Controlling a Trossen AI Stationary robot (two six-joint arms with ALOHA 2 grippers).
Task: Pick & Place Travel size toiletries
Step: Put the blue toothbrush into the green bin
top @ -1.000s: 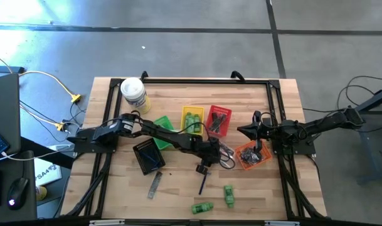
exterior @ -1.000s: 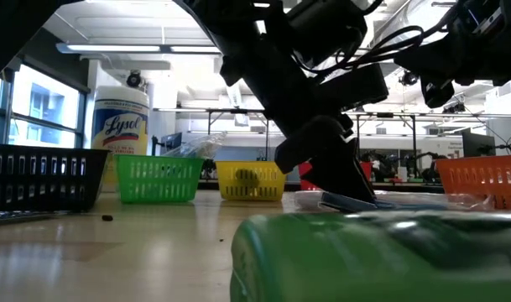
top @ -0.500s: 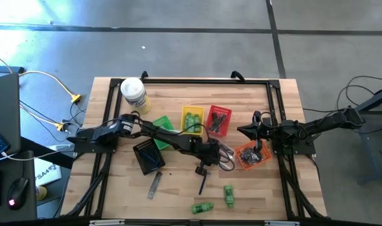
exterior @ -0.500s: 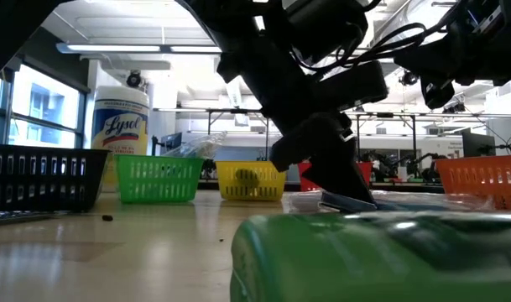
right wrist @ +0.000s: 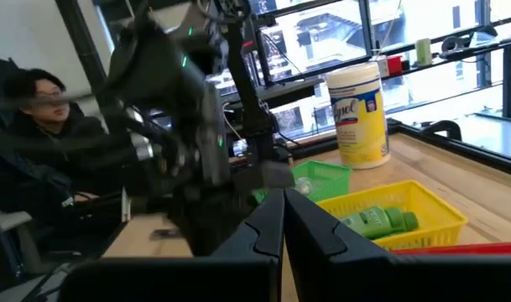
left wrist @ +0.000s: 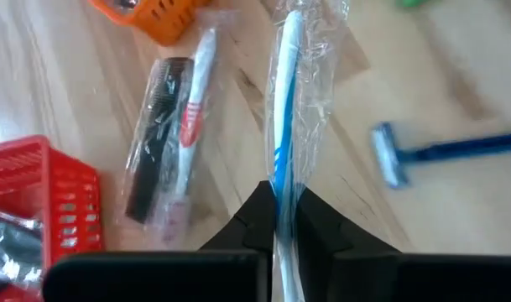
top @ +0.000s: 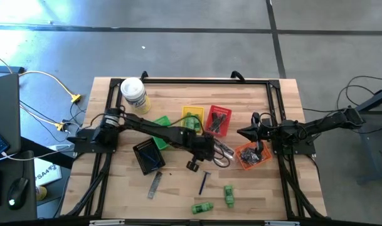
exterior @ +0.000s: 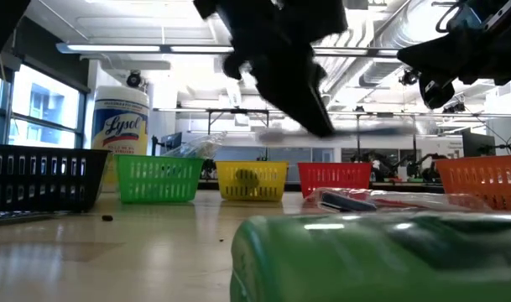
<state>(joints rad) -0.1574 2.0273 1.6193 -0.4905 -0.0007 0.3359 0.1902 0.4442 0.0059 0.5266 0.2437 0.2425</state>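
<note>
My left gripper (top: 209, 152) (left wrist: 280, 195) hangs over the table's middle, shut on a blue-and-white toothbrush in a clear wrapper (left wrist: 285, 92). Below it on the table lie a second clear wrapper with a black comb and a red-and-white brush (left wrist: 167, 143), and a dark blue razor (top: 204, 182) (left wrist: 444, 151). Two green mini bottles (top: 229, 194) (top: 202, 207) lie near the front edge, and a grey comb (top: 155, 184) lies left of them. My right gripper (top: 242, 132) (right wrist: 282, 208) waits shut at the right, by the orange basket (top: 252, 155). My left gripper pinches the wrapped toothbrush (left wrist: 282, 180) between its two fingers, one on each side. The fingers slant down from the table's left. The toothbrush runs on along them past the tips. It is lifted clear of the table.
Along the table's back stand a green basket (top: 162, 125), a yellow basket (top: 192, 119) with a green bottle and a red basket (top: 218, 120). A black basket (top: 148, 156) sits at the left, and a white canister (top: 133, 93) at the back left corner. A person (right wrist: 37, 126) sits beyond the table.
My left gripper has risen from the tabletop and drawn back a little toward the table's left. The wrapped toothbrush has come up with it, clear of the table. The blue razor, before partly under the gripper, now lies in plain view.
</note>
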